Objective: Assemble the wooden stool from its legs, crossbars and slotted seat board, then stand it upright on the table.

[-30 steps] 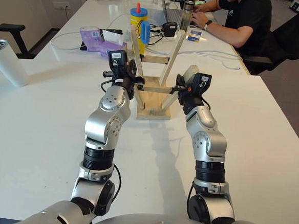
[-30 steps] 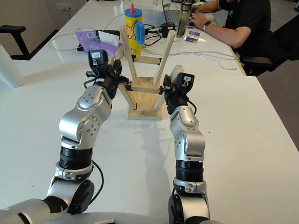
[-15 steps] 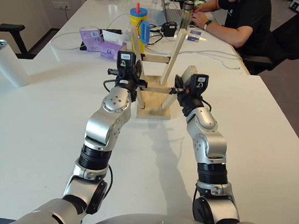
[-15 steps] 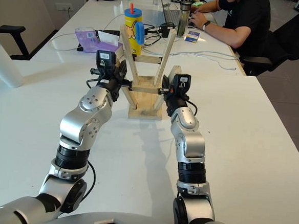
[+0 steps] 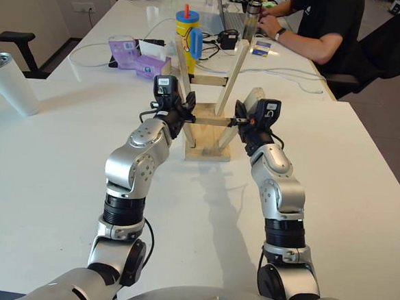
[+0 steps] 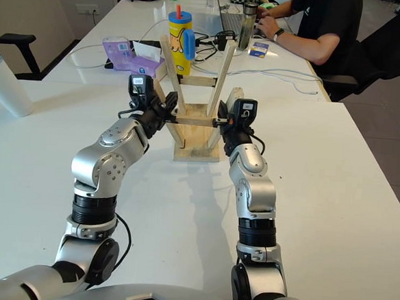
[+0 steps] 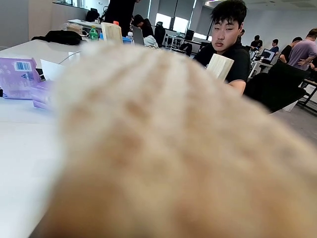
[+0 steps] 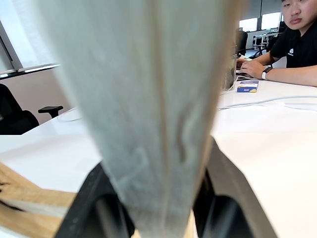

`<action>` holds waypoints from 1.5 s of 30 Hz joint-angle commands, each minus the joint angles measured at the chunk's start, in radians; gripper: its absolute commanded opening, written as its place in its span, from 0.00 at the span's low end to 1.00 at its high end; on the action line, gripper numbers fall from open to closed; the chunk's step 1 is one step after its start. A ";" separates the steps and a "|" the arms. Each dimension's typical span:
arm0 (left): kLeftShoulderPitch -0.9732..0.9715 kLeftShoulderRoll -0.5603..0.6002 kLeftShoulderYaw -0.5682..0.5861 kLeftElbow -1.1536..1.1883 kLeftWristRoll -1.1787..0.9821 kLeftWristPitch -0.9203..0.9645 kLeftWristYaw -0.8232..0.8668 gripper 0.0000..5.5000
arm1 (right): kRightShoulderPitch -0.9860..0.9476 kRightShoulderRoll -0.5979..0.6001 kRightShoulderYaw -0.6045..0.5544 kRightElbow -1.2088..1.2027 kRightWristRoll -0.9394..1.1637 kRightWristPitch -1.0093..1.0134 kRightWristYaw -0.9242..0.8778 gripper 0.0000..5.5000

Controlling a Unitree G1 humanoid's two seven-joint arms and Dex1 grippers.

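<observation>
The wooden stool (image 5: 205, 149) rests upside down on the white table (image 5: 60, 181), seat board flat and legs pointing up. A crossbar (image 5: 208, 79) joins the two far legs about halfway up. My right gripper (image 5: 243, 123) is shut on the stool's right near leg (image 8: 148, 99), which passes between its dark fingers (image 8: 99, 208). My left gripper (image 5: 180, 114) sits against the stool's left side at the lower crossbar. In the left wrist view, blurred wood (image 7: 163, 148) is pressed close to the camera.
Behind the stool stand a yellow cup (image 5: 186, 29), a purple box (image 5: 135, 53) and cables. A white tumbler (image 5: 9, 82) is at the far left. A person works at the back right. Open table lies in front and to both sides.
My left wrist has shifted slightly toward the stool and its elbow has swung outward to the left. The stool and my right arm have stayed put.
</observation>
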State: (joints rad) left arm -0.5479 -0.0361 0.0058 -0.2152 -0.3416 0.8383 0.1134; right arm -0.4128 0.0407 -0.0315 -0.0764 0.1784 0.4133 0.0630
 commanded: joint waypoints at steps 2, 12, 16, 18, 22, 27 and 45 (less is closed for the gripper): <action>0.048 -0.042 -0.033 0.078 -0.022 0.138 -0.023 0.42 | -0.102 0.055 0.059 -0.047 0.063 -0.014 0.068 0.20; 0.045 -0.039 -0.026 0.024 0.001 0.006 -0.048 0.48 | -0.108 0.053 0.048 -0.046 0.060 -0.017 0.060 0.20; 0.041 -0.063 -0.004 -0.001 -0.015 -0.026 -0.055 0.54 | -0.114 0.052 0.038 -0.042 0.058 -0.024 0.053 0.20; 0.031 -0.072 0.016 -0.016 -0.021 -0.055 -0.055 0.54 | -0.118 0.051 0.033 -0.040 0.056 -0.029 0.049 0.20; 0.010 -0.059 0.047 -0.043 -0.003 -0.100 -0.040 0.54 | -0.126 0.048 0.024 -0.037 0.049 -0.039 0.042 0.20; 0.016 -0.021 0.046 -0.081 0.024 -0.112 -0.040 0.54 | -0.135 0.047 0.010 -0.028 0.038 -0.043 0.030 0.20; 0.186 0.038 -0.004 -0.110 0.075 -0.112 -0.080 0.54 | -0.077 0.031 0.023 0.003 -0.003 -0.062 0.028 0.20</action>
State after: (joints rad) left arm -0.3706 -0.0076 0.0086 -0.2887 -0.2709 0.7302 0.0489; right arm -0.4722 0.0662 -0.0160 -0.0439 0.1643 0.3950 0.0759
